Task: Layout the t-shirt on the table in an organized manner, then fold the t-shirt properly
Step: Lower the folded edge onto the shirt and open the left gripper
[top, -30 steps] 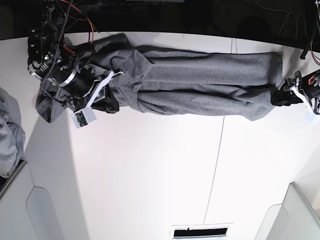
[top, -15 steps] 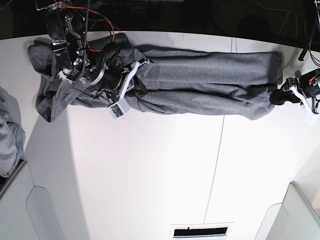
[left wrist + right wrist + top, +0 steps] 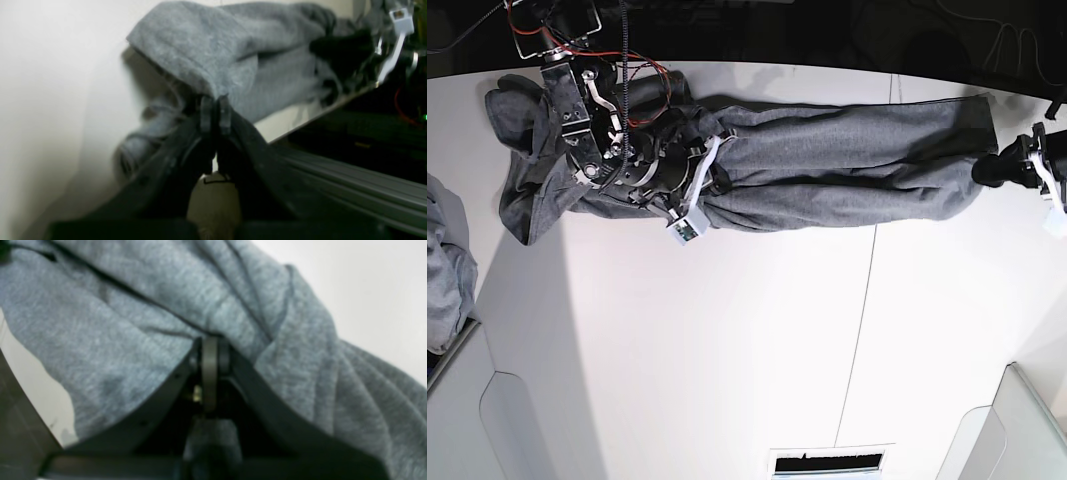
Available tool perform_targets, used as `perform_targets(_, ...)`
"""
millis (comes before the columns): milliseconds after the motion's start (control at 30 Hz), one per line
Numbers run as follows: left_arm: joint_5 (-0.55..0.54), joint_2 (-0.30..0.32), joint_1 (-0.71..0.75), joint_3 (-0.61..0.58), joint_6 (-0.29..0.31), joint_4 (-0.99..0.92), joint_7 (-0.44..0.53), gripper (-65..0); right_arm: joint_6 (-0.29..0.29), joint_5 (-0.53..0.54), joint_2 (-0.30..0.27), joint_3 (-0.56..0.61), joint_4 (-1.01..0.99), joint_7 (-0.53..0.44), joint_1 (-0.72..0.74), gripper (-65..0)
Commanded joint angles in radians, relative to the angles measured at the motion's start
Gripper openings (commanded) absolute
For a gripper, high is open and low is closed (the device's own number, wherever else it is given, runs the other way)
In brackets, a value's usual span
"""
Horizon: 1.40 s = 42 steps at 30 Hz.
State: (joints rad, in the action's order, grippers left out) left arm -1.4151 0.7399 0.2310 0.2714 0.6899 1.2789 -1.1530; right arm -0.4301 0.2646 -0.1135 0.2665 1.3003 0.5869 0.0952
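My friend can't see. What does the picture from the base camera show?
A grey t-shirt lies bunched in a long strip along the far edge of a white table. The right gripper pinches its middle part, and the left gripper its end.

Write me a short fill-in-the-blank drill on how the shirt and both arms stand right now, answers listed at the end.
1. The left gripper is ____ on the t-shirt.
2. The right gripper is shut on the ____.
3. The t-shirt lies bunched in a long strip on the white ____.
4. In the base view, a thin dark ____ runs across the table.

Missing words: shut; t-shirt; table; seam
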Motion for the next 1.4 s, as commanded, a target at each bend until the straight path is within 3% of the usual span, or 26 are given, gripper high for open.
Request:
perform_targets(0,-0.024,0.025,0.007,0.009,0.008,0.025,0.008,-65.0,-0.003,-0.003,0.000,-0.003,0.010,-0.007,0.015,-65.0)
perform_targets(200,0.002,0.016,0.059,0.009,0.008,0.033,0.037,-65.0,0.000,-0.003,0.000,-0.003,0.010,-0.010,0.015,-65.0)
perform_targets(367,0.164,-0.035,0.071,0.009,0.008,0.032,0.136,-65.0,0.000,0.008,0.000,-0.005,0.025,-0.025,0.016,-65.0)
perform_targets(500,0.280,-0.088,0.072,0.007,0.008,0.031,0.185,-65.0,-0.004,0.099,0.010,-0.005,0.109,-0.038,0.015,-65.0)
perform_targets(700,0.302,-0.139,0.083,0.005,0.008,0.031,0.193,-65.0,-0.049,0.119,0.127,0.005,0.191,-0.042,0.030,-65.0)
perform_targets(867,0.424,-0.147,0.085,-0.032,0.008,0.031,0.269,-65.0,-0.049,0.088,0.229,0.057,0.150,-0.061,0.075,-65.0)
perform_targets(1033,0.463,-0.147,0.085,-0.100,0.008,0.031,0.301,-64.5,-0.049,0.012,0.266,0.179,0.015,-0.091,0.146,-65.0)
perform_targets(1233,0.438,-0.146,0.085,-0.116,0.008,0.031,0.300,-41.3,-0.049,-0.100,0.266,0.343,-0.240,-0.224,0.215,-65.0)
perform_targets(1367,0.383,-0.145,0.085,-0.116,0.008,0.031,0.296,-38.9,-0.049,-0.166,0.266,0.368,-0.352,-0.243,0.240,-65.0)
